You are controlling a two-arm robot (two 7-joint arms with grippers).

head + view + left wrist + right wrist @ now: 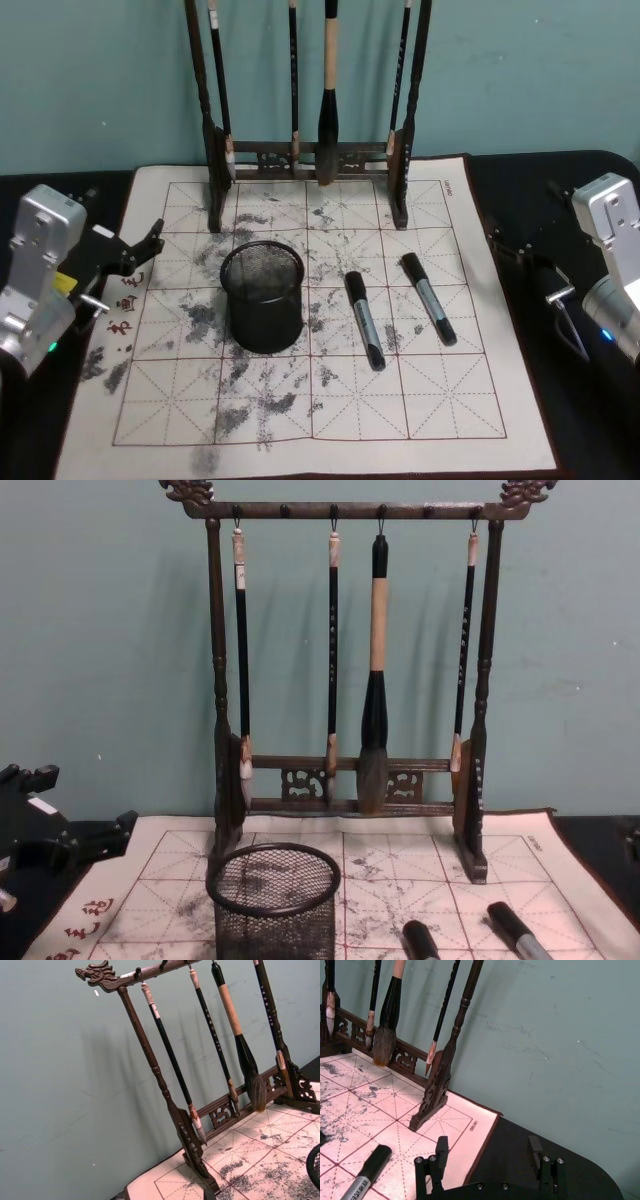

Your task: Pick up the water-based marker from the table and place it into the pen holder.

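**Right gripper (488,1150) open and empty; nothing lifted yet**

Your right gripper waits at the right edge of the counter (545,190), jaws spread wide with nothing between them. Your left gripper (135,255) is parked at the left edge of the mat (300,450), also open and empty, so treat it as the idle arm.

Two dark markers lie flat and side by side on the mat's right half. The left marker (365,320) is near the pen holder (262,297); the right marker (430,298) is just beside it, closer to your right gripper. You cannot tell from here which one is water-based.

The pen holder stands upright near the mat's middle, mouth up and nothing showing inside, so a marker can probably drop in from above. The brush rack (310,150) stands behind it with brushes hanging low. The right arm looks the natural choice; come in from the front to stay clear of the brushes.
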